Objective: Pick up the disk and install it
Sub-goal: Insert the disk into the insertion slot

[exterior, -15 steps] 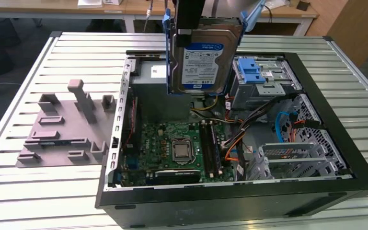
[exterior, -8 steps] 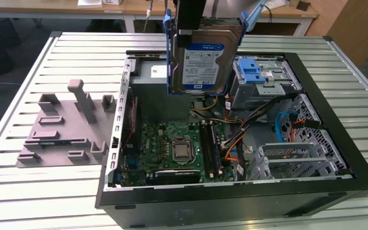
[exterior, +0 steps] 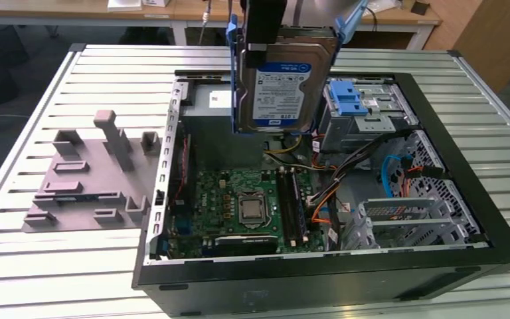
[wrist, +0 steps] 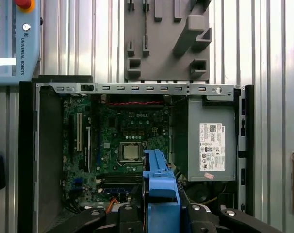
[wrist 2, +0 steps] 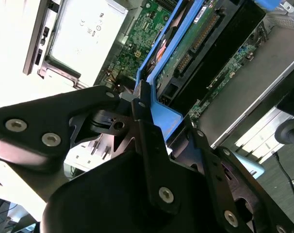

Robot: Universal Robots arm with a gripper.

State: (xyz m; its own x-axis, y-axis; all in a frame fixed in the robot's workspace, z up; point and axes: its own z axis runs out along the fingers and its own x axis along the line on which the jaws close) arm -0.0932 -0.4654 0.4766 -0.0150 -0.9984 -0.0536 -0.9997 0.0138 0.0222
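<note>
Your gripper (wrist 2: 139,99) has its fingers (wrist 2: 96,99) clamped tight on the blue frame of the disk (exterior: 281,86). The disk hangs upright at the top centre of the exterior view, label facing the camera. Below it you've got the open computer case (exterior: 326,282) with the motherboard (exterior: 237,193) showing, and over at the left the grey fixture (exterior: 78,186) sits on the slatted table (exterior: 24,266).

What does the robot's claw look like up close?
The gripper is matte black. It is built from flat metal link bars with rounded ends, hinged together like a scissor mechanism. Small round silver screws sit at the joints. The same black bars and silver screws appear in the first wrist view.
</note>
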